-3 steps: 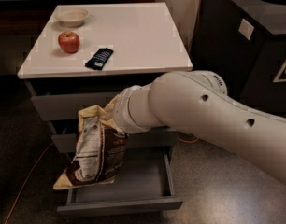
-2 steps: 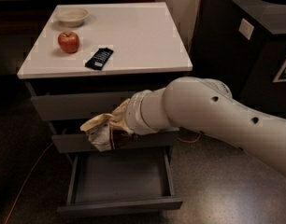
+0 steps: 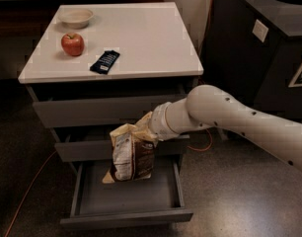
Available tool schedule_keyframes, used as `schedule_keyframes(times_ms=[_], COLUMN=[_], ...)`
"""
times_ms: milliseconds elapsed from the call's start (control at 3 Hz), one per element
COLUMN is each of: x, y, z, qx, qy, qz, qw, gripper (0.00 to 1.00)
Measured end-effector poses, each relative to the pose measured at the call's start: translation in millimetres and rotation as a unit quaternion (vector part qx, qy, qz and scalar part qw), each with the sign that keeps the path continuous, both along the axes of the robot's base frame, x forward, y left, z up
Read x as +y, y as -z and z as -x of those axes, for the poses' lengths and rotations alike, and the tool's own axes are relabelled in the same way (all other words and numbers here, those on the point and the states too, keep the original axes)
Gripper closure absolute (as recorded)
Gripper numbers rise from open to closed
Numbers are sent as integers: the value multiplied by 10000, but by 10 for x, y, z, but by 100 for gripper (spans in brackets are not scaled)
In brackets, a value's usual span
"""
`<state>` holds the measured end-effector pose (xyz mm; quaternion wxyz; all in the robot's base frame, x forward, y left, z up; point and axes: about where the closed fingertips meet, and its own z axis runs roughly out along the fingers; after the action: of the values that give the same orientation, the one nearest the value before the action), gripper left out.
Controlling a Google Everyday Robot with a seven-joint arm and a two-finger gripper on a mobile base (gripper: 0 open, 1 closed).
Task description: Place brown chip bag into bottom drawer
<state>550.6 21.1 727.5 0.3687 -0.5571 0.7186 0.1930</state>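
The brown chip bag (image 3: 131,154) hangs upright from its crumpled top, with the pale top up and the dark brown part lower. My gripper (image 3: 147,125) is at the end of the white arm reaching in from the right, and it is shut on the bag's top edge. The bag is over the back left part of the open bottom drawer (image 3: 126,201), with its lower corner close to or just touching the drawer's grey floor. The two taller drawers above are partly open.
On the white cabinet top (image 3: 141,33) are a red apple (image 3: 72,44), a small bowl (image 3: 76,17) and a dark-blue wrapped bar (image 3: 104,61). A black bin (image 3: 259,48) stands at the right. An orange cable (image 3: 27,191) runs along the floor at the left.
The bag was bunched up against the middle drawer front; now it hangs full length over the open bottom drawer, and the arm has shifted right and lower.
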Motion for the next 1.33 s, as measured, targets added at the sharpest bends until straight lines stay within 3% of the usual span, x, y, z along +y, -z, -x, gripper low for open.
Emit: schedule_keyframes(times_ms=[333,667,1000,1333], x=[-92,-95,-45,-18], y=[416,750,1032,1301], z=[-267,-386,-459,-491], qx=[368,669,932,1148], qy=[-132,-335,-589,-797], qz=[-116,-9,187,599], qw=[9992,9972,9937,9884], gripper=[100,100,100,100])
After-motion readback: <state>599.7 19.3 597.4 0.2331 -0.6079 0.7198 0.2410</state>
